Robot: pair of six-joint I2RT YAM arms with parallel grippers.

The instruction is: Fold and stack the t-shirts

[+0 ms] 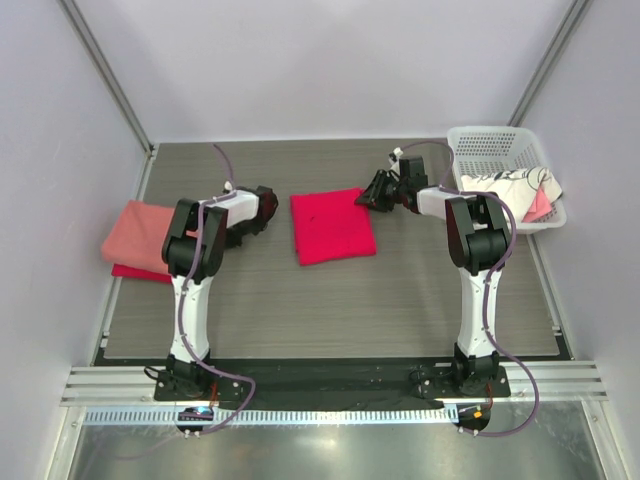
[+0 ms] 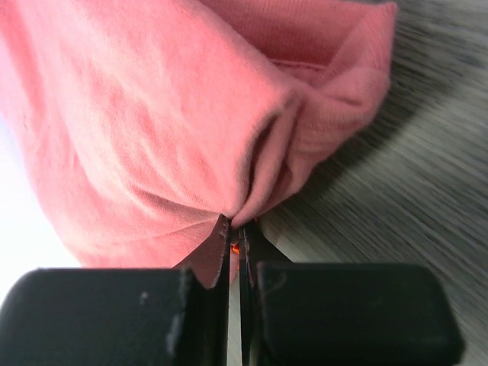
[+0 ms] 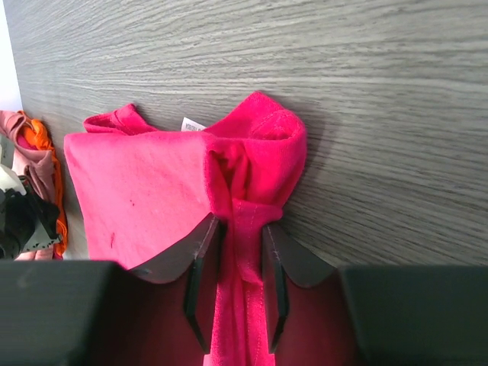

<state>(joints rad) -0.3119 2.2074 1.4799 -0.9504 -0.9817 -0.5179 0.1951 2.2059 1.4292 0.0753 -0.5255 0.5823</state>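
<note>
White-walled grey table [image 1: 400,300]; basket [image 1: 480,135] at 2 o'clock holds printed shirt [image 1: 510,188]. Left claw [image 2: 236,229] pinches pink cloth [image 2: 152,114], right claw [image 3: 240,223] crimson t-shirt [image 3: 137,183].

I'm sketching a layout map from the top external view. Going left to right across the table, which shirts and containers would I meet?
salmon-pink t-shirt → crimson t-shirt → white basket
</note>
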